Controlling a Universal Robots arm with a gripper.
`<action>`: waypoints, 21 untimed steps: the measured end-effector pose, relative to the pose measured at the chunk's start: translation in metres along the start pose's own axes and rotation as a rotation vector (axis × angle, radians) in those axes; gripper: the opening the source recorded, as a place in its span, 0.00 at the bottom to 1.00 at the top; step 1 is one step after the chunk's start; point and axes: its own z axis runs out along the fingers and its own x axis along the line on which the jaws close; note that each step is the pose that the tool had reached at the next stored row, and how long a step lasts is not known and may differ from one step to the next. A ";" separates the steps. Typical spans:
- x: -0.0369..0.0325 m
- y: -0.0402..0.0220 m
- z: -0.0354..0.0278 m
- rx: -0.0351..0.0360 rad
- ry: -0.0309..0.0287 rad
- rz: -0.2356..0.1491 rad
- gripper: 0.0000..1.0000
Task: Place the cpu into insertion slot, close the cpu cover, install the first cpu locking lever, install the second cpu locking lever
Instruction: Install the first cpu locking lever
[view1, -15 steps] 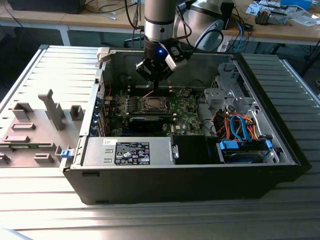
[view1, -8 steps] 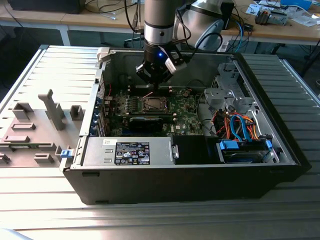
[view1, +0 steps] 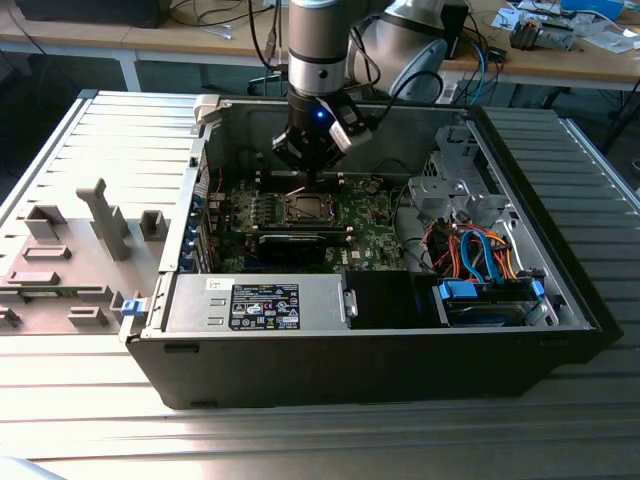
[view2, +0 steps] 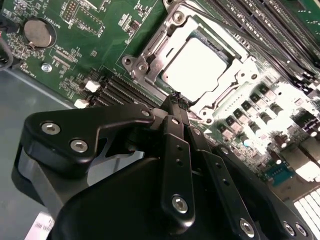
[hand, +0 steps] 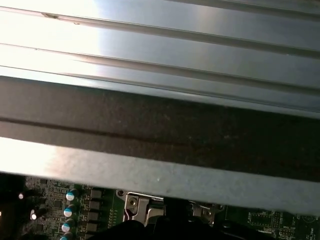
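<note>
A single robot arm reached down into an open black computer case (view1: 300, 375) that lay on its side on a ribbed metal table (view1: 80, 420), its gripper (view1: 306, 172) poised just above the green motherboard (view1: 365, 225) near the case's far wall. In the second wrist view, the cpu (view2: 194, 66) sat flat in the insertion slot (view2: 235, 75), its silver-grey face up and brightly lit, with the cpu cover (view2: 165, 45) lying down around it as a silver frame. The gripper's (view2: 176, 100) two slim black fingers (view2: 172, 107) were drawn together with no visible gap and nothing between them, their tips right at the edge of the socket; whether they touched the metal frame could not be told. A round coin battery (view2: 36, 30) lay on the board well apart from the socket, and long memory slots (view2: 260, 20) ran past its other side. In the exterior view, a silver power supply (view1: 255, 300) with a dark label filled the near side of the case, and orange and blue cables (view1: 480, 255) tangled toward the exterior view's right. Grey plastic fixtures (view1: 105, 215) stood on the table at the exterior view's left.
</note>
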 end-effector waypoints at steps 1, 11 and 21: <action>-0.0003 0.0000 0.0017 0.0007 0.0001 0.000 0.11; -0.0042 -0.0002 0.0111 0.0225 0.0035 -0.002 0.11; -0.0037 -0.0002 -0.0015 0.0270 -0.0019 -0.002 0.11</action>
